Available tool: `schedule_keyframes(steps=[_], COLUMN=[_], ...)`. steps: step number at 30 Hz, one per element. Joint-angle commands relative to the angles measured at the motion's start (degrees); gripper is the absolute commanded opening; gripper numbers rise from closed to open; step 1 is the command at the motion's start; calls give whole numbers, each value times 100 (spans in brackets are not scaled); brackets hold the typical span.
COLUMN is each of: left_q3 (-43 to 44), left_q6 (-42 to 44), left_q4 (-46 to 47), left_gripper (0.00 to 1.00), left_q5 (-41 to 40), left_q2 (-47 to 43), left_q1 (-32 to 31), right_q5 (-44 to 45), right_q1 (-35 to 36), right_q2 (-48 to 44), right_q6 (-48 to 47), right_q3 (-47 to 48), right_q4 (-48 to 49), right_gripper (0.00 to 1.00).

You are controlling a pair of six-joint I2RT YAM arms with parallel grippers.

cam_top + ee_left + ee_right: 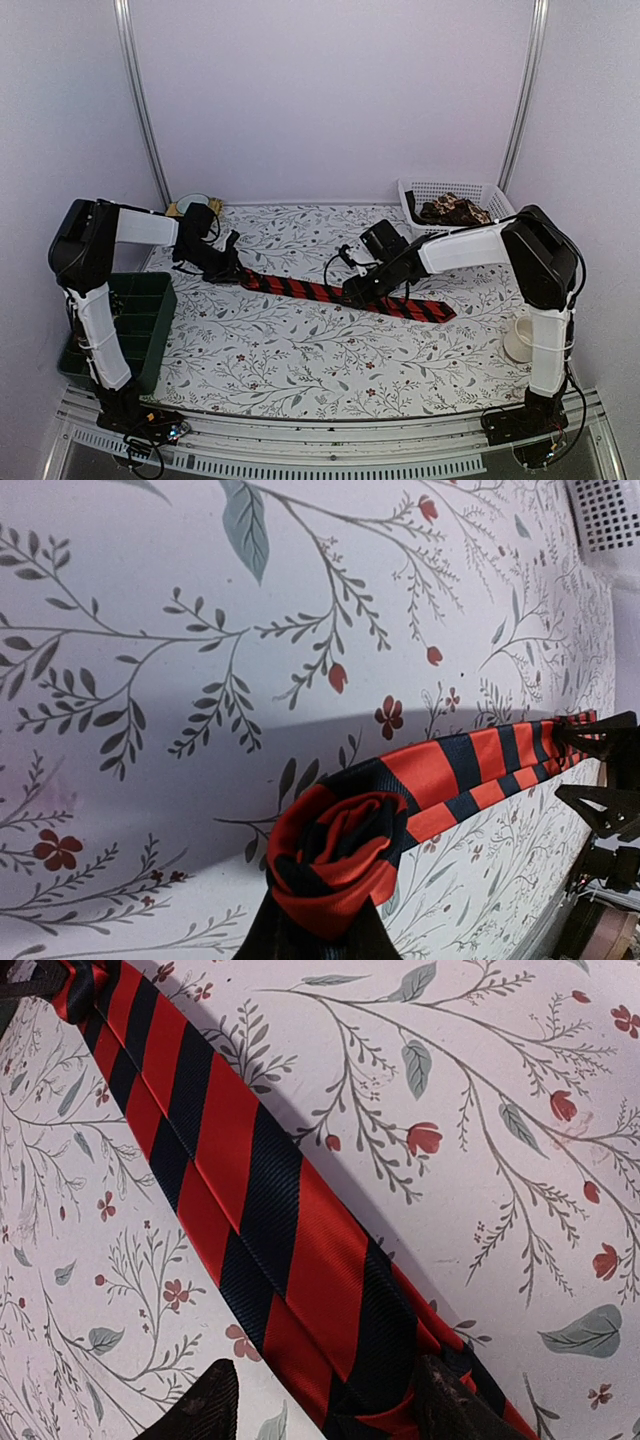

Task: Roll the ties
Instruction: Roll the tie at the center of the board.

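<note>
Striped tie on floral tablecloth, lilac walls

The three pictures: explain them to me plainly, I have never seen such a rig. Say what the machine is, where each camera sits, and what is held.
Two robot arms stand at the table's near edge. The wide picture looks down from above and behind them. The other two come from a camera on each wrist. On the flowered table lies a red-and-black striped tie. The left hand is shut on its rolled end, the coil in the left wrist picture. The right hand is open, a finger on either side of the flat strip. Also there: a green compartment tray, a white basket and a white cup.
</note>
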Motion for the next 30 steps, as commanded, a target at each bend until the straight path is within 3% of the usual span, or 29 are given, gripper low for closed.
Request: schedule_keyframes(steps=[1, 11, 16, 23, 30], left_q3=[174, 485, 380, 308, 358], left_q6=[198, 734, 869, 877, 863], left_q4=[-301, -903, -882, -738, -712], left_gripper=[0, 0, 0, 0, 0], left_q5=[-227, -140, 117, 239, 293], left_q2=[21, 34, 389, 436, 481], left_q1=[187, 186, 179, 167, 162], right_q5=[302, 798, 462, 332, 367], right_q1=[162, 747, 773, 807, 890], right_q2=[-591, -896, -1053, 99, 1017], right_q6=[-236, -666, -1126, -1768, -2015], right_q3=[-192, -242, 256, 1683, 2299], right_q4=[-676, -546, -172, -570, -829], right_gripper=[60, 60, 65, 76, 80])
